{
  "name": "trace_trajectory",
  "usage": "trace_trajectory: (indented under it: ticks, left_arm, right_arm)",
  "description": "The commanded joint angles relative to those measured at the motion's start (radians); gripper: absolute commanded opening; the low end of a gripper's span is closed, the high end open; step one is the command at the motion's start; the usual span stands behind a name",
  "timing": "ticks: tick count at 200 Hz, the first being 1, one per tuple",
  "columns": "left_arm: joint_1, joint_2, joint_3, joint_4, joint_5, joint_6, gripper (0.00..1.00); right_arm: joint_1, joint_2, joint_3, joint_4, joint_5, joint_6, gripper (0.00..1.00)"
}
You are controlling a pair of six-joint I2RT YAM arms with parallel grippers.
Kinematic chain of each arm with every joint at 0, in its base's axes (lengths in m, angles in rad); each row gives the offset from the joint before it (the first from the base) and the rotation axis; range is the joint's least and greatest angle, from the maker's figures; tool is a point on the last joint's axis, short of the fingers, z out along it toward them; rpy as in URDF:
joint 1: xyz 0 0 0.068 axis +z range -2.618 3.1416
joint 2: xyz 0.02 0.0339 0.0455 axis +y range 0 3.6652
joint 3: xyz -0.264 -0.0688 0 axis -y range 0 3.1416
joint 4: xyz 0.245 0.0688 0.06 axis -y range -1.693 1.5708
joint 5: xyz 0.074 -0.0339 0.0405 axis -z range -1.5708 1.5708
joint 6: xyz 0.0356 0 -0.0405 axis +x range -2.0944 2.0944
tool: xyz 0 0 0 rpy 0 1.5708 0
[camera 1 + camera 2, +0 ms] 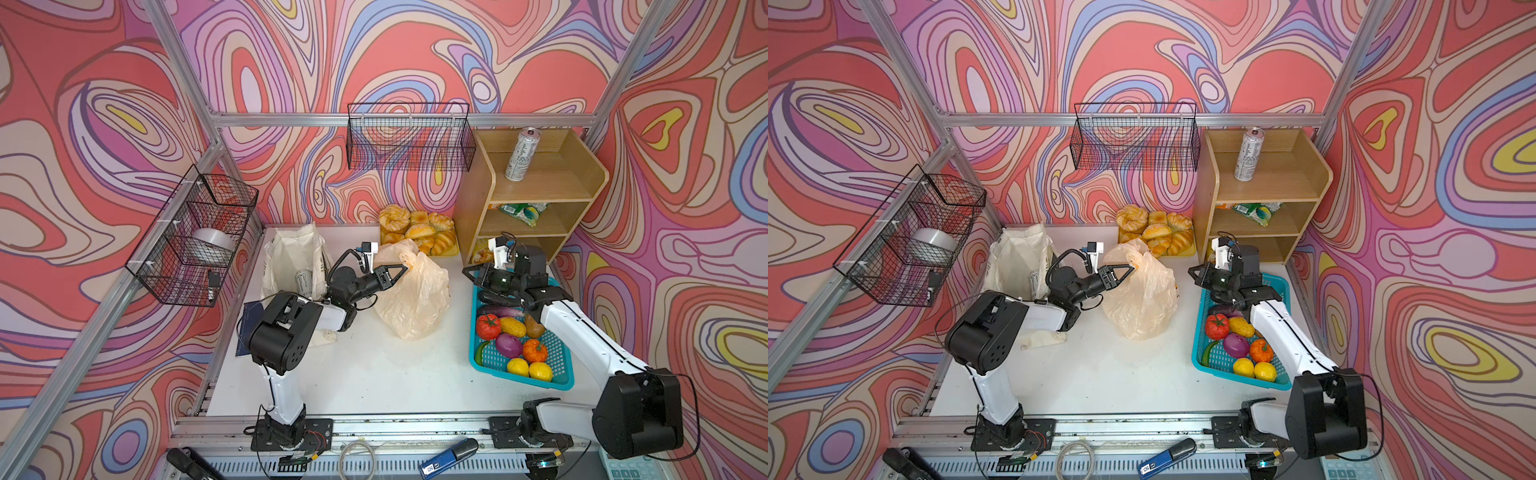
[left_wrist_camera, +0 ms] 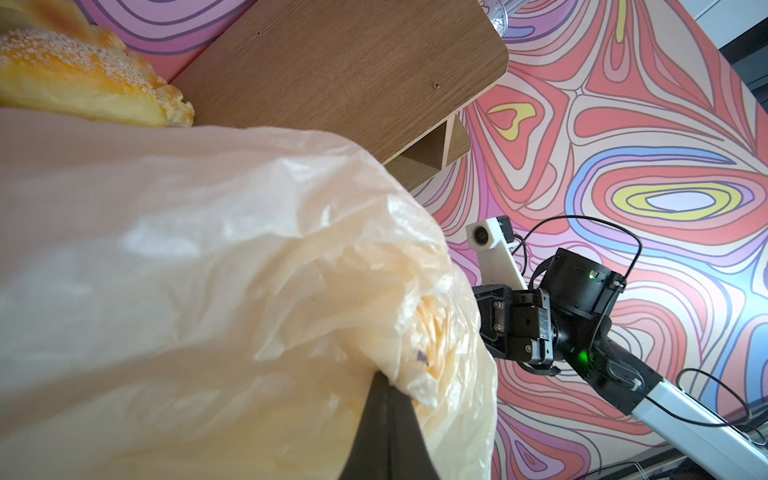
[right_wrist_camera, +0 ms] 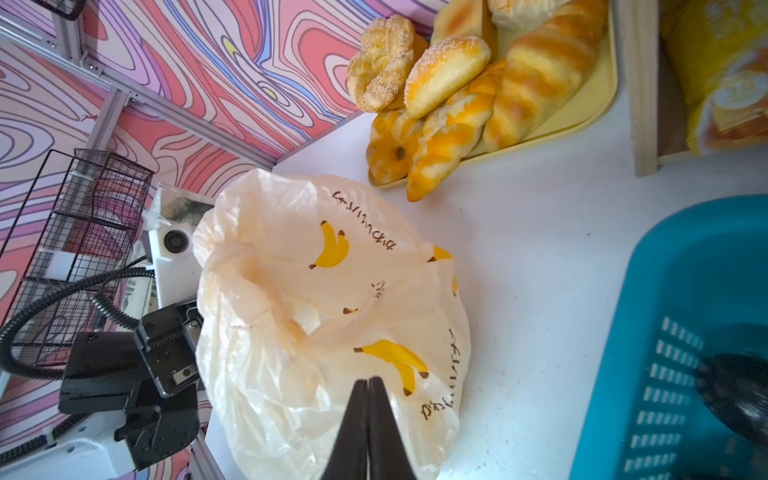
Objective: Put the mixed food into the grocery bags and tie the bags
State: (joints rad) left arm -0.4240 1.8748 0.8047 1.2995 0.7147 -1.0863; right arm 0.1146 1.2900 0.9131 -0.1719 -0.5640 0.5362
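Observation:
The cream plastic bag point(image 1: 415, 303) point(image 3: 332, 291) with banana prints stands mid-table. My left gripper point(image 1: 404, 270) point(image 2: 380, 376) is shut on a bunched fold at its top. To its left stands the cloth tote point(image 1: 291, 257) with a can point(image 1: 303, 282) inside. My right gripper point(image 1: 466, 272) point(image 3: 368, 380) is shut and holds nothing; it hangs just right of the bag, by the teal basket's far corner. A tall can point(image 1: 521, 153) stands on the shelf top, with a snack packet point(image 1: 523, 212) one shelf below. Lemons point(image 1: 528, 369) and a dark cucumber point(image 1: 492, 297) lie in the basket.
The teal basket point(image 1: 515, 380) at the right also holds a tomato, an onion and other produce. Bread rolls point(image 1: 417, 232) sit on a yellow tray at the back. The wooden shelf point(image 1: 540, 189) stands back right. Wire baskets point(image 1: 409, 137) point(image 1: 195, 237) hang on the walls.

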Motion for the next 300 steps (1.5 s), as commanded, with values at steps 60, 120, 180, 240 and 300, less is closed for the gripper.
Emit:
trace_trajectory:
  ticks: [60,120,180,240,300]
  left_arm:
    - [-0.002,0.086,0.078,0.055,0.03,-0.032,0.0]
    - [-0.052,0.156,0.148,0.06,0.079,-0.072,0.0]
    - [-0.066,0.17,0.123,0.062,0.1,-0.068,0.0]
    - [-0.066,0.175,0.123,0.063,0.104,-0.067,0.0]
    - [-0.066,0.178,0.128,0.063,0.103,-0.068,0.0]
  right_arm:
    - [0.243,0.104,0.096,0.012,0.023,-0.021,0.0]
    - [0.428,0.224,0.166,0.039,0.09,0.01,0.0]
    - [0.422,0.174,0.226,-0.09,0.142,-0.079,0.13]
    - [0.265,-0.047,0.15,-0.16,0.166,-0.045,0.23]
    - [0.273,-0.026,0.047,-0.161,0.119,-0.021,0.09]
